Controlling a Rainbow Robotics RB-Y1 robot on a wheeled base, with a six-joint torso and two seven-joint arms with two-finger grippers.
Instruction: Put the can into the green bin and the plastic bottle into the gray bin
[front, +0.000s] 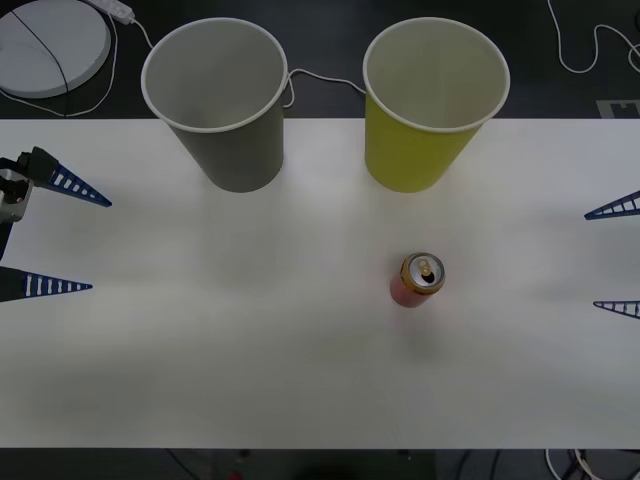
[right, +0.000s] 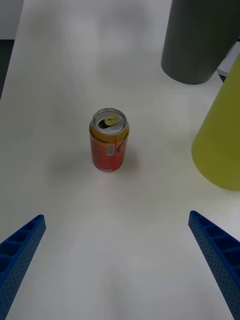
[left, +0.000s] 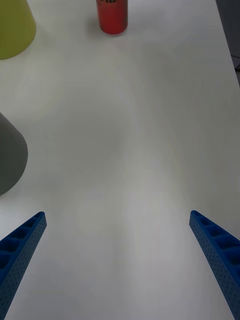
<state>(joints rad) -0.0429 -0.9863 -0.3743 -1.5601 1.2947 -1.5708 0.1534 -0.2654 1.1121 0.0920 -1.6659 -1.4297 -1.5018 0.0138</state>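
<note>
A small red can (front: 418, 279) with a gold top stands upright on the white table (front: 250, 350), in front of the green bin (front: 430, 100). The gray bin (front: 218, 100) stands to that bin's left at the table's far edge. The plastic bottle is out of view. My right gripper (front: 615, 257) is open at the table's right edge, well apart from the can (right: 109, 140), which it faces. My left gripper (front: 60, 237) is open at the left edge, far from the can (left: 112, 16). The green bin (right: 220, 140) and gray bin (right: 200, 40) stand to the right of the can in the right wrist view.
Behind the table lie a round white disc (front: 45, 45) at the far left and white cables (front: 590, 50) on the dark floor. Bare table surface spreads between both grippers and in front of the can.
</note>
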